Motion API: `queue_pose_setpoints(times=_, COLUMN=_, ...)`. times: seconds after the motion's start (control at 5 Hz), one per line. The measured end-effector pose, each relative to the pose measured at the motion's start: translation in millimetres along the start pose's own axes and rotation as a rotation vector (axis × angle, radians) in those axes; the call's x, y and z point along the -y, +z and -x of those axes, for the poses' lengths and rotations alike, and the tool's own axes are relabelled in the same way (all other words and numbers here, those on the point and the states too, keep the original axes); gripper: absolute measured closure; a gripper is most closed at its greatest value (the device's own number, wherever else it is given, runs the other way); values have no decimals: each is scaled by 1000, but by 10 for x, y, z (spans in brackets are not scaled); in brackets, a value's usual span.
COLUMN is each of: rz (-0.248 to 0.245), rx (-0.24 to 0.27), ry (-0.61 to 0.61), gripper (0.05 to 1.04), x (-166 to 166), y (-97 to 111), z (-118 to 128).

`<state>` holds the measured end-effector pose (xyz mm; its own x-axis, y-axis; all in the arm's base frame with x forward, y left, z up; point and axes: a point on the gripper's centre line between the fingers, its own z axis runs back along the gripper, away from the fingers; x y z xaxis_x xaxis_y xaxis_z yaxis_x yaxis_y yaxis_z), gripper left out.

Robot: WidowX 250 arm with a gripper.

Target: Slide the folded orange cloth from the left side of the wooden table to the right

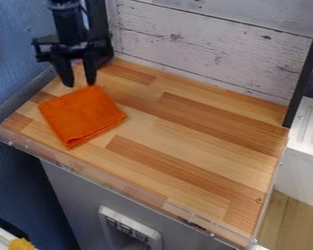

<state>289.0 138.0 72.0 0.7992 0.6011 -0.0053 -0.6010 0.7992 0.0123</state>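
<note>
The black gripper (79,82) hangs at the upper left of the camera view, over the back left part of the wooden work surface (191,141). Its two fingers point down and stand apart, with nothing seen between them. Just below the fingertips in the view lies an orange cloth (82,116), folded into a rough square, flat on the wood. Whether the fingertips touch the cloth's upper edge, I cannot tell.
A whitewashed plank wall (205,44) stands behind the surface, with a black post (304,73) at its right end. A low clear rim (113,183) runs along the left and front edges. A white unit (306,161) is beyond the right side.
</note>
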Motion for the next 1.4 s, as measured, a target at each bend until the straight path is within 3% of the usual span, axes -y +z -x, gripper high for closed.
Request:
queue_pose_setpoints(times=0.2, rz=-1, rx=-1, ry=23, gripper=928, x=13, y=-184, z=-60)
queue_pose_setpoints(times=0.4, rz=1, rx=6, ry=36, gripper=1019, x=23, y=-381, z=-71)
queue_pose_setpoints(times=0.8, rz=18, rx=2, ry=46, gripper=1025, x=75, y=-598, z=-74)
queue_pose_setpoints(times=1.0, rz=21, rx=9, ry=27, gripper=1025, x=88, y=-612, z=-77)
queue_pose_setpoints(times=1.4, rz=22, rx=18, ry=-125, gripper=1025, x=357, y=-618, z=-114)
